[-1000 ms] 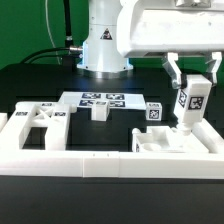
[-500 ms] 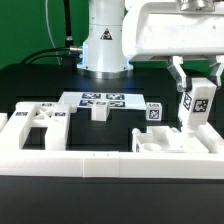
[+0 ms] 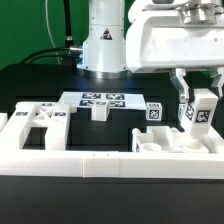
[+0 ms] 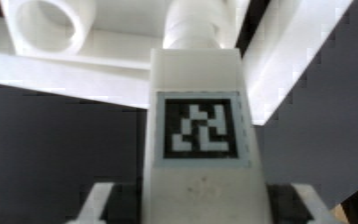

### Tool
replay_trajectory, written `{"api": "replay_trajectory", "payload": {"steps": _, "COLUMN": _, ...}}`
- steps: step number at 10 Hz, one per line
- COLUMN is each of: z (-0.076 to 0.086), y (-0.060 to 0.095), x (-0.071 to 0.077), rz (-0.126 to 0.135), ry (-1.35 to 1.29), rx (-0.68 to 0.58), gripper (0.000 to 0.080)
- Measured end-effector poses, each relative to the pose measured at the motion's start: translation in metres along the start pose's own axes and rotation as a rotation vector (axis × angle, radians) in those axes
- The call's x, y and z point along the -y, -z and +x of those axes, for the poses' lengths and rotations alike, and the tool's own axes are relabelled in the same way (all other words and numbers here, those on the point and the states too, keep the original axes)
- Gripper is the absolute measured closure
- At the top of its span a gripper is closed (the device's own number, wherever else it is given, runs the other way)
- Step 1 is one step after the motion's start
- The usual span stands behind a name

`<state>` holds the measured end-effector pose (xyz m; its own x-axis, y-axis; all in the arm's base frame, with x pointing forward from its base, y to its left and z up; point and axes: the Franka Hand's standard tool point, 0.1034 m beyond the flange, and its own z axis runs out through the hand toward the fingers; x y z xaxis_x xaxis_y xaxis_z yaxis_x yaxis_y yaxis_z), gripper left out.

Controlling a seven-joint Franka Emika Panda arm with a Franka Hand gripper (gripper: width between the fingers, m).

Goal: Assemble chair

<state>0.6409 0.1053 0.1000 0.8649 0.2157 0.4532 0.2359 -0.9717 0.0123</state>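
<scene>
My gripper (image 3: 199, 92) is shut on a white chair leg (image 3: 201, 113) with a black-and-white tag, holding it upright at the exterior view's right. The leg's lower end hangs just over a slotted white chair block (image 3: 160, 141) behind the border wall. In the wrist view the tagged leg (image 4: 197, 110) fills the middle, clamped in my gripper (image 4: 197, 205), with one finger (image 4: 108, 200) on each side. Beyond it lies a white part with a round hole (image 4: 51, 30). The X-braced seat (image 3: 38, 118) rests at the exterior view's left.
The marker board (image 3: 101, 99) lies in the middle near the arm's base. A small white block (image 3: 99, 112) and a tagged block (image 3: 153, 112) stand in front of it. The long low white border wall (image 3: 80, 160) runs across the front.
My gripper has carried the leg toward the exterior view's right and slightly lower in the picture. The grip has stayed the same and the other parts have not moved.
</scene>
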Motion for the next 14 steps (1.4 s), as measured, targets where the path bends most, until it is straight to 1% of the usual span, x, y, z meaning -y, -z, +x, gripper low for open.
{"api": "replay_trajectory", "payload": {"steps": 1, "z": -0.0002, "y": -0.0005, "x": 0.002, "rz": 0.001, "ry": 0.003, "rx": 0.0, "gripper": 0.0512}}
{"api": "replay_trajectory", "payload": {"steps": 6, "z": -0.0024, "y": -0.0029, "x": 0.0023, "rz": 0.002, "ry": 0.005, "rx": 0.002, "gripper": 0.0512}}
{"api": "replay_trajectory", "payload": {"steps": 8, "z": -0.0024, "y": -0.003, "x": 0.0065, "rz": 0.007, "ry": 0.005, "rx": 0.005, "gripper": 0.0512}}
{"api": "replay_trajectory", "payload": {"steps": 10, "z": -0.0002, "y": -0.0011, "x": 0.0048, "rz": 0.006, "ry": 0.009, "rx": 0.004, "gripper": 0.0512}}
{"api": "replay_trajectory", "payload": {"steps": 13, "z": -0.0022, "y": -0.0031, "x": 0.0057, "rz": 0.007, "ry": 0.01, "rx": 0.006, "gripper": 0.0512}}
{"api": "replay_trajectory", "payload": {"steps": 14, "z": -0.0062, "y": -0.0058, "x": 0.0068, "rz": 0.008, "ry": 0.01, "rx": 0.009, "gripper": 0.0512}}
